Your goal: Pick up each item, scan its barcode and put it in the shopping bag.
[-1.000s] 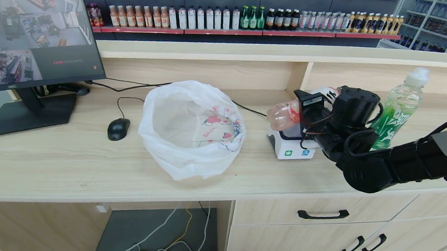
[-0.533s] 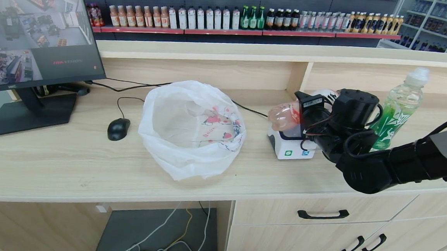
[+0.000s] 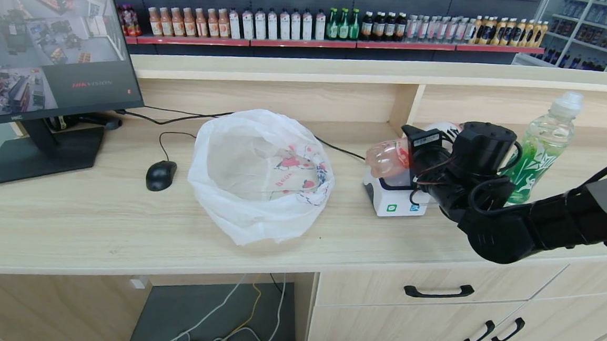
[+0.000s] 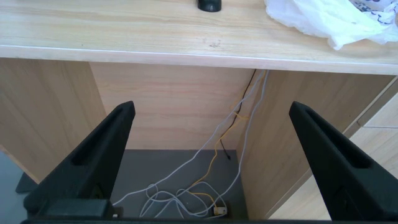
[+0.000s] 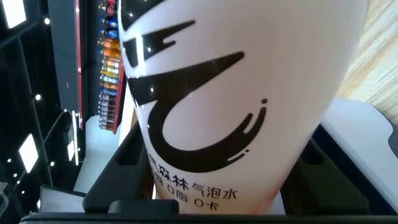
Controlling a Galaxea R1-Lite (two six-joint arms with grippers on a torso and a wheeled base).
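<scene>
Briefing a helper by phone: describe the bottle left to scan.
On the wooden counter, look right of the shopping bag, past the white scanner. The green-labelled bottle stands upright there, white-capped, unlike the pinkish bottle held sideways in the right tool.

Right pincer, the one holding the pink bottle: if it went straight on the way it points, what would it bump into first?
Probably the counter's raised back panel: the right pincer, shut on the pink bottle above the scanner, points towards the back and somewhat left, behind the bag. Depth is uncertain.
</scene>
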